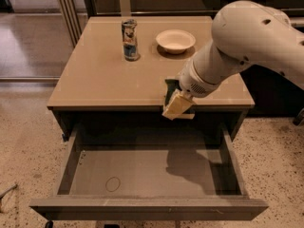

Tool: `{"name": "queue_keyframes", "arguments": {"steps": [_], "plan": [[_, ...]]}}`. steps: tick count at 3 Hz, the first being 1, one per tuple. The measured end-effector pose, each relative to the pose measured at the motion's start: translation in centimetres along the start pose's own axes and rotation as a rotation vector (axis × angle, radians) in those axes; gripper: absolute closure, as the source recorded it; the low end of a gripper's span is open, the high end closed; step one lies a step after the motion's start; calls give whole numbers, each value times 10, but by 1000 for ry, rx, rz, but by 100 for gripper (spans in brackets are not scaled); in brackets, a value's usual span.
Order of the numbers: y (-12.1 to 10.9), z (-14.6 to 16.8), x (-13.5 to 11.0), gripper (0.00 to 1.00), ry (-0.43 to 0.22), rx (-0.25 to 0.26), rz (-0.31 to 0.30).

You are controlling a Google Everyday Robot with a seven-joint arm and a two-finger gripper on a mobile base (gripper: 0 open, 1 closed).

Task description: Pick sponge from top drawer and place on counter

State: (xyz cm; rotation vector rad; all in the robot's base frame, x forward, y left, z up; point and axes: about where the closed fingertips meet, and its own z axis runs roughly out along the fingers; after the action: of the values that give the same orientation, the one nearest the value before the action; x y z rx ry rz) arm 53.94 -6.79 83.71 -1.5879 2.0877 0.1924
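Note:
My gripper point(175, 103), at the end of the big white arm, hangs over the counter's front edge, right of centre. It is shut on the sponge point(169, 88), whose dark green face shows just above the pale yellow pads point(178, 107). Most of the rest of the sponge is hidden by the gripper. The top drawer point(142, 172) stands pulled out below, its grey floor bare but for a faint ring mark. The tan counter point(109, 75) lies behind the drawer.
A drinks can point(129, 39) and a white bowl point(175, 40) stand at the back of the counter. The arm's shadow falls on the right half of the drawer floor. Speckled floor lies on both sides, and dark furniture stands behind and to the right.

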Motion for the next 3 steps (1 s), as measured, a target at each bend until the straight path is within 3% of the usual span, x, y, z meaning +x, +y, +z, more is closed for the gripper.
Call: {"name": "queue_keyframes", "arguments": {"steps": [1, 3], "plan": [[-33, -9, -10, 100, 21, 20, 1], [-73, 17, -20, 100, -37, 6, 9]]}}
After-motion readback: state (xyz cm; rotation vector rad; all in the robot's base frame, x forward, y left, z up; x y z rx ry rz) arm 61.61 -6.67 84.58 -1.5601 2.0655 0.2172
